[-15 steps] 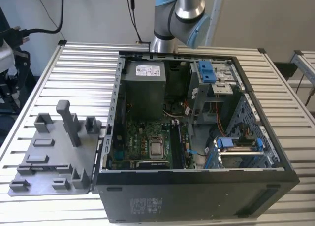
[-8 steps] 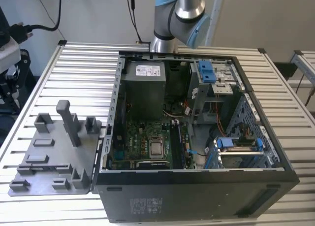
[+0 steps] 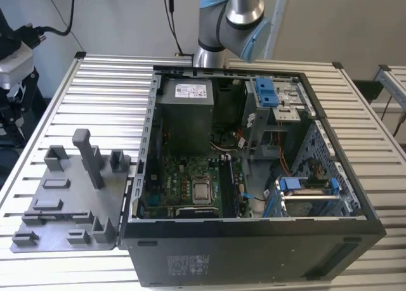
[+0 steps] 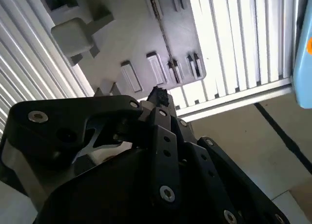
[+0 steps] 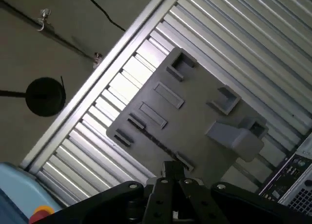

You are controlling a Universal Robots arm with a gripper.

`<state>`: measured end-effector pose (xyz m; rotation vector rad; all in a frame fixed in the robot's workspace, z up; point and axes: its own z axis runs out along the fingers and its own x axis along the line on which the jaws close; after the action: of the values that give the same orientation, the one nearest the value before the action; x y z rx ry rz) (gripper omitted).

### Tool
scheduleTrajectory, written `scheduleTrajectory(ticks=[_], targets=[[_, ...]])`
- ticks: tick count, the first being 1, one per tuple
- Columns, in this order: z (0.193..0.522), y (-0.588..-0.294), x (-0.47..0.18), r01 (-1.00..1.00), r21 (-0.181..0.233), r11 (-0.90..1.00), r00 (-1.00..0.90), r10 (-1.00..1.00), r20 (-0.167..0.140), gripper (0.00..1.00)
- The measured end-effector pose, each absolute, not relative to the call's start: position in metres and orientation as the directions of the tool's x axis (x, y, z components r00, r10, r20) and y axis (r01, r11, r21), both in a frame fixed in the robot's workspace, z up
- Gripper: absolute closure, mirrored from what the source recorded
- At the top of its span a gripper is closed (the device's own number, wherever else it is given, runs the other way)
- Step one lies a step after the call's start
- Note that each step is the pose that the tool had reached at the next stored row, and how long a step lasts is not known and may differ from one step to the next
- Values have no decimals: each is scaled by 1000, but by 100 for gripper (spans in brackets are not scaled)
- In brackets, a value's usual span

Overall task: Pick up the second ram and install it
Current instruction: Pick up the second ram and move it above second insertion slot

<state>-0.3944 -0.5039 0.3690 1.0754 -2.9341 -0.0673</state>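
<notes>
Dark and flat, the memory stick (image 4: 163, 36) in the grey slotted tray (image 4: 126, 19) is judged light yet fragile, best pinched mid-length by the black hand (image 4: 157, 94), set narrow and empty.

We take this for a robotics lab or test workshop. A worktop (image 3: 95, 88) of ribbed aluminium slats carries an opened desktop computer case (image 3: 254, 253) with its green motherboard (image 3: 184, 180) laid bare, beside a grey moulded fixture plate (image 3: 70, 218). An industrial robot arm (image 3: 231, 18) rises behind the case, cables (image 3: 170, 12) hang down a plain wall, and we see bare floor (image 4: 243, 136) beyond the worktop's edge.
</notes>
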Motion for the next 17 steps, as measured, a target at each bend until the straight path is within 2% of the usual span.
scheduleTrajectory(ticks=[17], targets=[[365,-504,-394,-848,31,530,-530,-848,0,89]])
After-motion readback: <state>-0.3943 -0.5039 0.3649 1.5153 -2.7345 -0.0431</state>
